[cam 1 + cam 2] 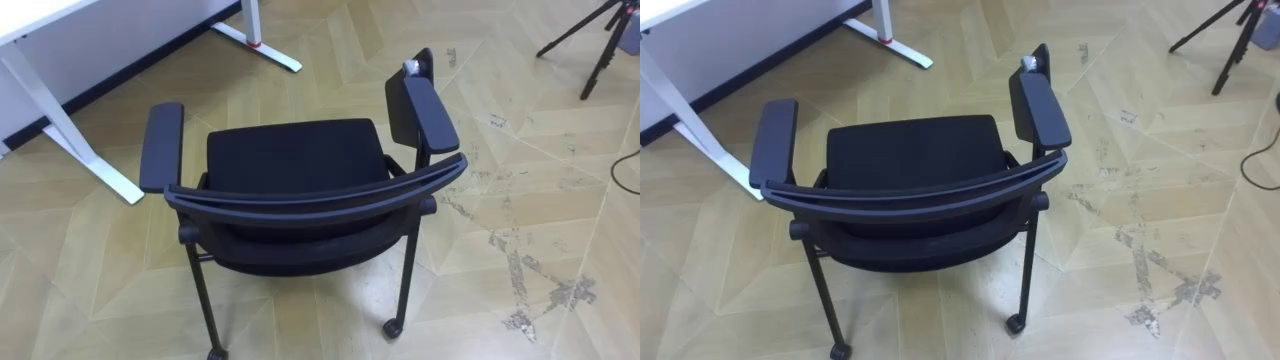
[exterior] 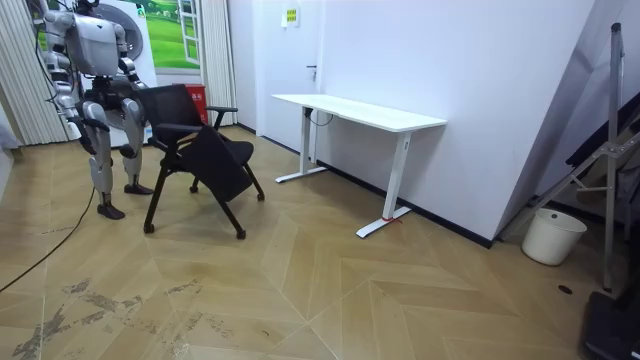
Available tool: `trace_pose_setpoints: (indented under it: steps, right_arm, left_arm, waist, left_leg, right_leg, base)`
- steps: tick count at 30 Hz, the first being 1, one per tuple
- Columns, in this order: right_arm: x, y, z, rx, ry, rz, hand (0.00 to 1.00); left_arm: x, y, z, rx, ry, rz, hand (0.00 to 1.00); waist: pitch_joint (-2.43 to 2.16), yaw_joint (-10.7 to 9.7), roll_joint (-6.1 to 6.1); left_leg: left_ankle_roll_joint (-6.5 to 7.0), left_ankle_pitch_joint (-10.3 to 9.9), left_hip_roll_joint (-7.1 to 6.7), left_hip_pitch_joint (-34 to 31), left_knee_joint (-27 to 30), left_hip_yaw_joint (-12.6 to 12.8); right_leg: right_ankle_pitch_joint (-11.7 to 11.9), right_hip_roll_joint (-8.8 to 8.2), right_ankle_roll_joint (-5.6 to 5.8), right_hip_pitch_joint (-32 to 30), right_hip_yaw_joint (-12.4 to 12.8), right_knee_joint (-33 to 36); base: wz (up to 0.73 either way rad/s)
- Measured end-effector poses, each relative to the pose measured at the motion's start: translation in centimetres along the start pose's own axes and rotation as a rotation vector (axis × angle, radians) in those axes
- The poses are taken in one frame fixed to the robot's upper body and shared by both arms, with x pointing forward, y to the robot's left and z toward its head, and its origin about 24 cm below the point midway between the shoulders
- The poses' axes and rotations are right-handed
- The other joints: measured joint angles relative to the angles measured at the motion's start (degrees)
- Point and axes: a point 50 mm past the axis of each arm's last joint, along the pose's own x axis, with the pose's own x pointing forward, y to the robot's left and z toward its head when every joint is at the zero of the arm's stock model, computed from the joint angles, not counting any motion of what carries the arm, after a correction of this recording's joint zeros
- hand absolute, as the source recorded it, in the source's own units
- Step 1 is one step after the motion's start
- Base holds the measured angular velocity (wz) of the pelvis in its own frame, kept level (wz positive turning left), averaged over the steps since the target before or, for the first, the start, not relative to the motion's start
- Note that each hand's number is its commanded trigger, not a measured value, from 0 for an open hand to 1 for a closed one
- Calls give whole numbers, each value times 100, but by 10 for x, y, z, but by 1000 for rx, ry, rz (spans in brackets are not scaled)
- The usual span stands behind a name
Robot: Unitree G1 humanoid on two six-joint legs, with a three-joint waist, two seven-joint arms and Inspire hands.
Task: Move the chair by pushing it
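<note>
The chair stands just in front of the robot, its curved backrest nearest and its seat facing away. It is on its wheels on the wooden floor. In the room view the robot stands upright behind it. The left hand and right hand are too small there, so I cannot tell if they are open or closed. I judge the push is not started. Next, both hands should meet the backrest and push toward the white desk, far left.
</note>
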Motion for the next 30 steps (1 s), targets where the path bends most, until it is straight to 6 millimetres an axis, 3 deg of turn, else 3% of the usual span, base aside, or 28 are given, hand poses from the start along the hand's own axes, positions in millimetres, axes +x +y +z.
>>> trace_pose_setpoints:
  steps: [15,18,25,30]
  right_arm:
    - [-1,-2,-2,31,1,-11,0]
    - [-1,-2,-4,42,9,-12,0]
    - [-2,-6,-10,66,22,-48,0]
    - [-3,-9,-12,92,24,-67,0]
  left_arm:
    - [-1,3,-4,-14,6,13,0]
    - [-2,6,-9,-67,12,31,0]
    - [-8,12,-33,-207,69,107,0]
    - [-10,17,-36,-269,72,147,0]
  waist:
    - [-5,7,-17]
    - [-28,9,-58]
    - [-8,82,-131]
    - [-35,103,-70]
  left_leg:
    - [0,0,2,9,0,49]
    - [0,0,2,24,0,45]
    - [-4,-4,2,173,-8,60]
    - [-37,-48,18,176,-22,62]
  right_leg:
    - [0,0,0,4,10,3]
    - [-1,-1,-1,12,10,2]
    - [-33,0,6,177,11,-16]
    - [-33,5,7,182,-22,3]
  base:
    - [0]
    - [0]
    - [0]
    - [4]
